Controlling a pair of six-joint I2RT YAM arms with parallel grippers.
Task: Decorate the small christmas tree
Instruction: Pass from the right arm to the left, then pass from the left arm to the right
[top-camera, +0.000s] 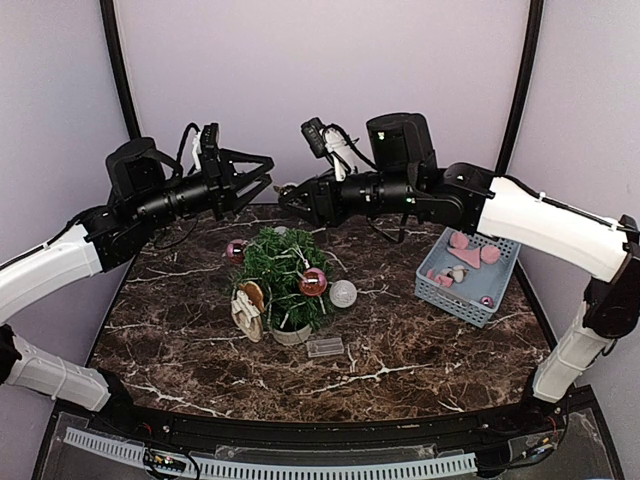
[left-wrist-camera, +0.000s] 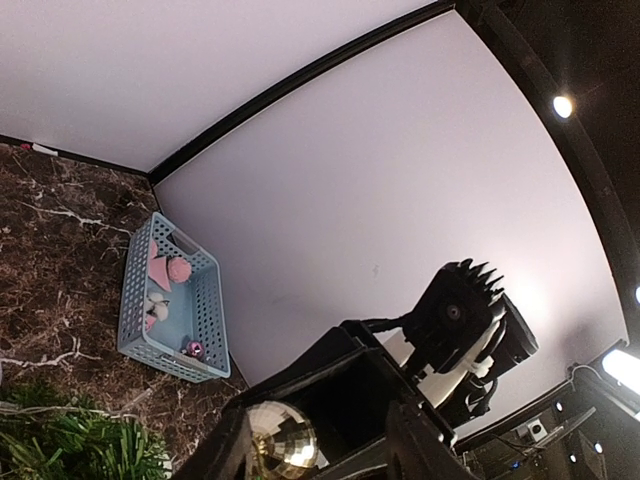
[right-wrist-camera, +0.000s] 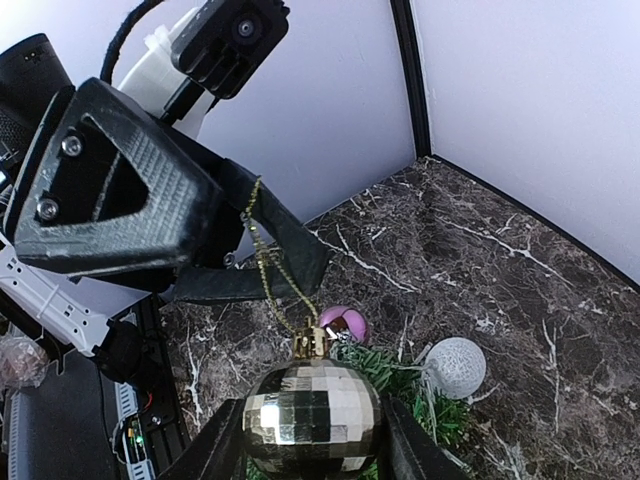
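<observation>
The small christmas tree (top-camera: 283, 270) stands mid-table in a pale pot, with pink balls, a white ball (top-camera: 343, 293) and a beige ornament (top-camera: 248, 308) on or against it. My right gripper (top-camera: 288, 197) hovers above and behind the tree, part open around a silver mirror ball (right-wrist-camera: 312, 418). The ball's gold cord loop (right-wrist-camera: 268, 262) rises to a finger of my left gripper (top-camera: 262, 180). That gripper faces the right one with jaws half open. The ball also shows between the left fingers in the left wrist view (left-wrist-camera: 280, 440). Tree tips show in both wrist views (left-wrist-camera: 70, 445) (right-wrist-camera: 400, 385).
A blue basket (top-camera: 455, 300) holding pink ornaments sits at the right of the table and shows in the left wrist view (left-wrist-camera: 210, 310). A small clear plastic box (top-camera: 325, 347) lies in front of the tree. A purple ball (right-wrist-camera: 343, 323) sits at the tree's left edge.
</observation>
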